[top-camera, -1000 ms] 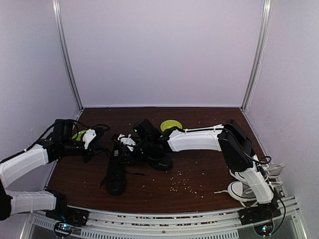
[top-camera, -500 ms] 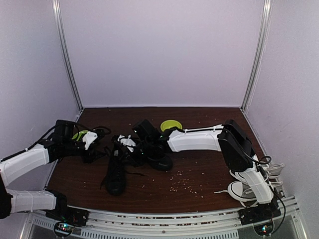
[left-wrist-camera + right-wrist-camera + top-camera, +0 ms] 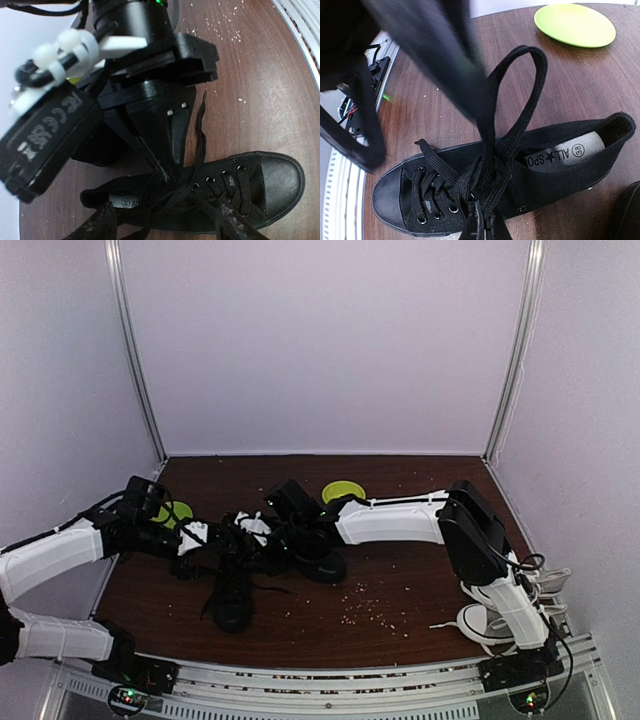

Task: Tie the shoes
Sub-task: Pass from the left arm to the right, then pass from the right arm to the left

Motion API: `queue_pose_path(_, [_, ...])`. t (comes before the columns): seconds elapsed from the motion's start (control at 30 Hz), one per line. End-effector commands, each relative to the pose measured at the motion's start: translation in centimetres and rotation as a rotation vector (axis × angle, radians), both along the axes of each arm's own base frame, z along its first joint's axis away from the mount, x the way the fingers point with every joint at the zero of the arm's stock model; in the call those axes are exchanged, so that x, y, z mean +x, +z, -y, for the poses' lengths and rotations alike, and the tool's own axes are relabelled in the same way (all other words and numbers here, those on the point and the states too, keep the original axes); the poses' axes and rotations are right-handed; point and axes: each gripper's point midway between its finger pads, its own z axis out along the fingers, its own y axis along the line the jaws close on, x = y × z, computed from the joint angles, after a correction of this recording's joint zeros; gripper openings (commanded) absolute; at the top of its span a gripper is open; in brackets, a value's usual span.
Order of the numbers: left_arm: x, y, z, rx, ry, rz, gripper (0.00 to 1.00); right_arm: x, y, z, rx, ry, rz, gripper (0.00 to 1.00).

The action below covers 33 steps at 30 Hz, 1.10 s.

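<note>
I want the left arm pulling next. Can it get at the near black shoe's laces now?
Likely yes. The left gripper hangs open right over the black shoe, its laces uncovered below. The right gripper, shut on a lace loop, crowds the tongue end, though.

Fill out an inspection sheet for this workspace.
surface: brown wooden table, strewn with pale crumbs.
job's things: near black shoe between the grippers, one lace loop raised; far black shoe beside it.
clutter: green plate; white-laced sneakers at the right near edge.
grippers: left gripper open above the near black shoe; right gripper shut on the lace loop.
cables: black cables on left arm and right arm.
surroundings: white walls, metal posts.
</note>
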Motion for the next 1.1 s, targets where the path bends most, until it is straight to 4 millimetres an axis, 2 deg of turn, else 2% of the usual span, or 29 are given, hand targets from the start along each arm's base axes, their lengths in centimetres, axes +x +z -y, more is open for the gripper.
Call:
queue_pose_path(0.0, [2.0, -1.1, 0.4, 0.103, -0.091, 0.096, 0.70, -0.2, 2.9, -0.8, 0.063, 0.029, 0.029, 0.00])
queue_pose_path(0.2, [3.0, -2.8, 1.6, 0.079, -0.101, 0.049, 0.69, -0.2, 3.3, -0.8, 0.078, 0.033, 0.022, 0.00])
queue_pose_path(0.37, [3.4, -3.0, 2.0, 0.038, -0.061, 0.023, 0.54, -0.3, 3.3, -0.8, 0.080, 0.035, 0.022, 0.00])
queue_pose_path(0.5, [3.4, -2.8, 2.2, 0.013, -0.039, -0.006, 0.36, -0.2, 3.7, -0.9, 0.087, 0.035, 0.024, 0.00])
queue_pose_path(0.53, [3.3, -2.8, 2.2, 0.015, -0.038, -0.009, 0.34, -0.2, 3.9, -0.9, 0.091, 0.035, 0.025, 0.00])
queue_pose_path(0.7, [3.4, -3.2, 1.8, 0.035, -0.023, -0.012, 0.29, -0.2, 4.7, -1.0, 0.112, 0.034, 0.020, 0.00])
queue_pose_path(0.93, [3.7, -4.7, 1.8, 0.107, -0.005, -0.020, 0.33, -0.3, 5.3, -1.1, 0.128, 0.042, 0.028, 0.03])
queue_pose_path(1.0, [3.9, -4.8, 1.7, 0.113, 0.007, -0.010, 0.27, -0.4, 5.4, -1.1, 0.130, 0.047, 0.028, 0.05])
queue_pose_path(1.07, [4.1, -4.6, 1.7, 0.113, 0.013, 0.000, 0.15, -0.4, 5.4, -1.0, 0.130, 0.050, 0.025, 0.07])
